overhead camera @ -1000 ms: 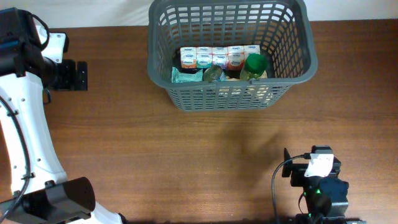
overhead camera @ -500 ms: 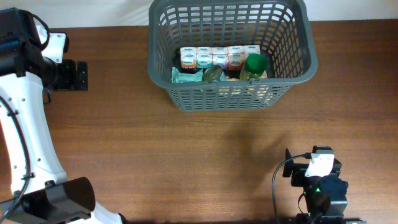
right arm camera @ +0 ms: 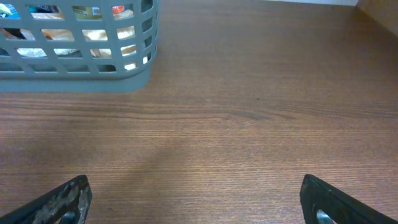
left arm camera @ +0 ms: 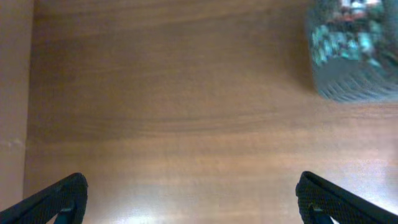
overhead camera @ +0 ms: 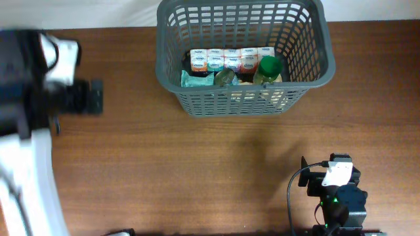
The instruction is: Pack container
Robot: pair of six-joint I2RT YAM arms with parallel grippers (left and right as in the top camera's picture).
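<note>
While my left claw (left arm camera: 193, 202) and my right claw (right arm camera: 196, 202) both gape wide and carry nothing, I judge the packing close to finished. The container (overhead camera: 243, 98) stands at the far middle of the surface (overhead camera: 197, 170), well apart from both claws, holding a row of cartons (overhead camera: 230, 60) and a green-lidded jar (overhead camera: 268, 67). I see no loose item outside it, so the next move likely calls for drawing back, or for seeking anything out of view.
</note>
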